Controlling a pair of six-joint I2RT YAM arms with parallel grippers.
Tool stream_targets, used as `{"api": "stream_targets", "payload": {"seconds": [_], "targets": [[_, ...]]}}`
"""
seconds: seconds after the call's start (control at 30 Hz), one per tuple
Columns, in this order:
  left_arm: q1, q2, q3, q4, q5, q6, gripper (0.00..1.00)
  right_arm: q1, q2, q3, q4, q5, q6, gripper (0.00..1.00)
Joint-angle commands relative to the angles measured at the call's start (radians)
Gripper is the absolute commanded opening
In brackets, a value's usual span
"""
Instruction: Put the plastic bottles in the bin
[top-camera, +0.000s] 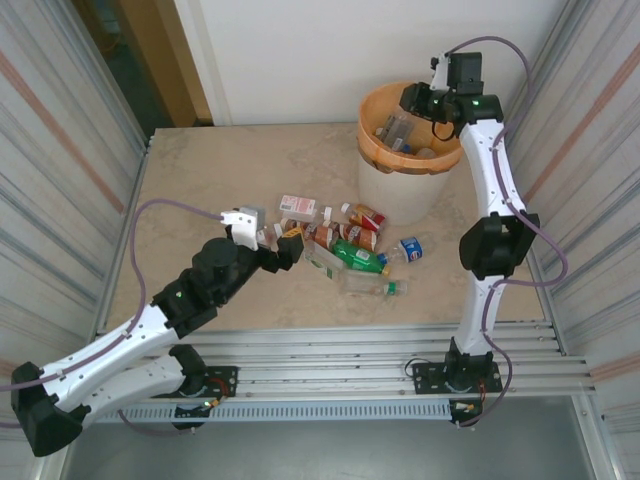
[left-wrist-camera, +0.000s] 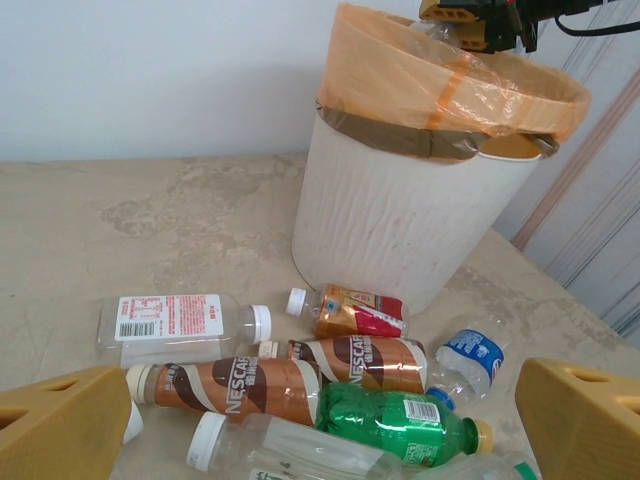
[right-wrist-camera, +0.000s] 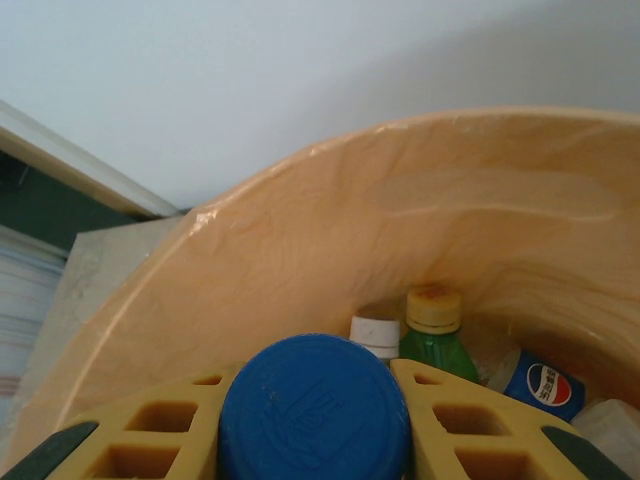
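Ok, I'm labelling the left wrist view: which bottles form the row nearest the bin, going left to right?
Clear bottle with the red-and-white label → small bottle with the orange-and-red label → crushed bottle with the blue label.

Left gripper (left-wrist-camera: 320, 425): 2 yellow fingers (left-wrist-camera: 60, 425), wide apart.
Green bottle (left-wrist-camera: 395, 420): on its side, just ahead, between the fingers.
Brown bottles (left-wrist-camera: 240, 385): 2, lying just past the green one.
Clear bottle (left-wrist-camera: 180, 322): ahead, to the left, white cap.
Bin (left-wrist-camera: 400, 220): white, orange bag (left-wrist-camera: 400, 70), farther ahead, behind the bottles.
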Motion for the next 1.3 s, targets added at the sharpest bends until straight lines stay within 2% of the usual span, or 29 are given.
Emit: {"api": "stream_targets", "payload": {"seconds": [0.0,0.23,0.43,0.57,0.73,0.9,1.07,1.27], "targets": [[0.01,-0.016,-0.002,-0.019,-0.032,-0.023,0.99,0.017,0.017,0.005,-0.016,-0.015,0.0,0.36],[0.033,-0.003,0.027,-0.093,-0.045,-0.055,0.99,0.02,0.019,0.009,-0.04,0.011,-0.01,0.58],[0.084,0.018,0.048,-0.174,-0.034,-0.11,0.98,0.013,-0.018,0.026,-0.064,0.028,-0.033,0.65],[0.151,0.045,0.064,-0.22,0.039,-0.151,0.99,0.013,-0.054,0.034,-0.094,0.047,-0.058,0.68],[0.227,0.098,0.095,-0.291,0.11,-0.139,0.99,0.014,-0.106,0.031,-0.146,0.075,-0.083,0.73],[0.339,0.186,0.151,-0.391,0.201,-0.076,0.99,0.02,-0.185,-0.014,-0.194,0.121,-0.109,0.82],[0.447,0.331,0.238,-0.494,0.255,0.043,0.99,0.022,-0.341,-0.209,-0.148,0.174,-0.113,0.99],[0.484,0.556,0.403,-0.629,0.25,0.258,0.99,0.019,-0.557,-0.493,-0.057,0.244,-0.104,0.98]]}}
